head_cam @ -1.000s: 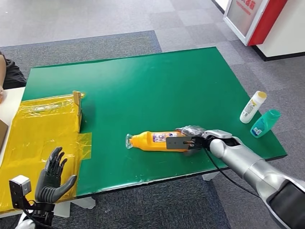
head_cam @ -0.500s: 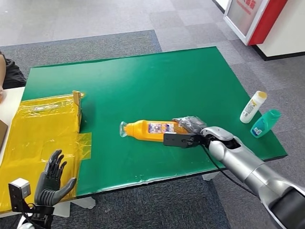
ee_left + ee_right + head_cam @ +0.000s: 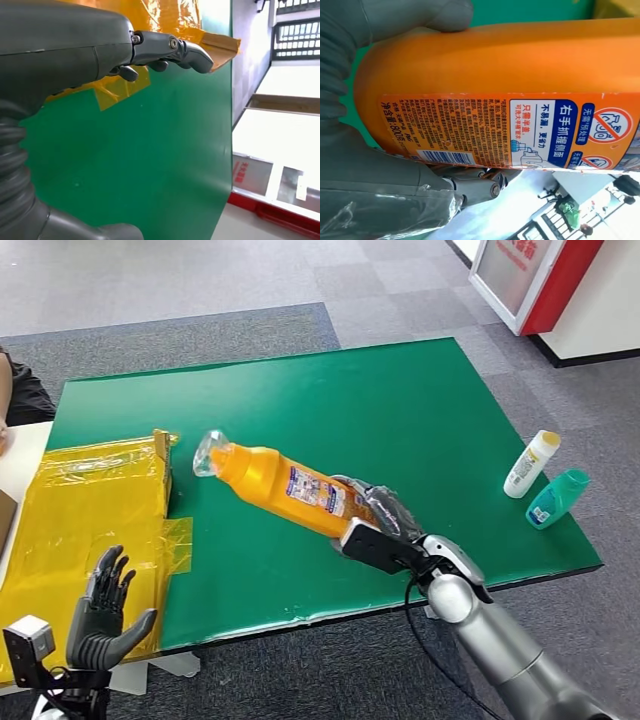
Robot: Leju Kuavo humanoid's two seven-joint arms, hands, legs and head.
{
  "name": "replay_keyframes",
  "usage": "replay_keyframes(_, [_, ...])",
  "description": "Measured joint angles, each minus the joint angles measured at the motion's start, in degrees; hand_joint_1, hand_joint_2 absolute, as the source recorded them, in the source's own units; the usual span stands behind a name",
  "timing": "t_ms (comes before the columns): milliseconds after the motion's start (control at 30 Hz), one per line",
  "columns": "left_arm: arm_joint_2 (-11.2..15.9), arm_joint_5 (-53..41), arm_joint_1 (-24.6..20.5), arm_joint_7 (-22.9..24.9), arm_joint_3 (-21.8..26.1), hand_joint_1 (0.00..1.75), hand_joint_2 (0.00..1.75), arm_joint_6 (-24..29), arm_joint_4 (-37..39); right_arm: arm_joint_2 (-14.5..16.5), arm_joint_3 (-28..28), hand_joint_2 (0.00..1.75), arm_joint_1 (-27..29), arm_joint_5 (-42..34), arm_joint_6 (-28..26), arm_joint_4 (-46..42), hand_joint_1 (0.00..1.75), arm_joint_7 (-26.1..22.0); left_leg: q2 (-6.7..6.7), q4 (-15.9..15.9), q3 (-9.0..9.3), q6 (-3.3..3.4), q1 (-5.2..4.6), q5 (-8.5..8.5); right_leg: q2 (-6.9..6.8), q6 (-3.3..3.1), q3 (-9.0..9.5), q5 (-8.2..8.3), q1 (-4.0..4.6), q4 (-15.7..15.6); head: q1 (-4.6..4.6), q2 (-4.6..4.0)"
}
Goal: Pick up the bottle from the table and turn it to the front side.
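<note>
Fingers (image 3: pixel 113 575) of the left hand (image 3: pixel 102 615) were spread apart and held nothing, hovering by the tabletop's (image 3: pixel 317 410) near left corner, well left of the bottle (image 3: pixel 283 485). Yellow film (image 3: pixel 83 510) covered the surface beside that hand, with a cardboard flap (image 3: pixel 161 455) standing at its edge, left of the bottle's clear cap (image 3: pixel 205 454).

The bottle was off the tabletop, tilted with its cap up and to the left, its base gripped in the right hand (image 3: pixel 377 515). Seen from the right wrist, thumb and fingers (image 3: pixel 486 185) wrapped the orange body (image 3: pixel 501 65) at the base end, the label's (image 3: pixel 501 132) small print and barcode facing the camera. By its look it was stiff plastic, smooth and likely slippery; if full it would be fairly heavy, and held at one end it could sag or twist. A grip nearer the middle would probably steady a turn.

Right of the bottle, well apart near the tabletop's right edge, stood a white bottle (image 3: pixel 531 464) and a teal one (image 3: pixel 556 498), out of the way.
</note>
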Motion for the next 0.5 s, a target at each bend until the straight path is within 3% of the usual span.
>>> replay_keyframes(267, [-0.13, 6.48, -11.22, 10.34, -8.85, 0.00, 1.75, 1.72, -0.10, 9.99, 1.08, 1.75, 2.19, -8.79, -0.90, 5.74, 1.75, -6.43, -0.01, 0.00, -0.02, -0.14, 0.04, 0.16, 0.00, -0.11, -0.04, 0.14, 0.08, 0.03, -0.01, 0.00])
replay_keyframes(500, [1.07, 10.69, -17.92, 14.99, -18.72, 0.00, 1.75, -1.04, 0.39, 13.60, 3.34, 1.75, 1.52, -4.97, -5.07, 12.84, 1.75, -8.72, -0.01, 0.00, -0.06, -0.10, 0.03, 0.18, 0.01, -0.05, -0.04, 0.18, 0.05, 0.03, 0.01, 0.00])
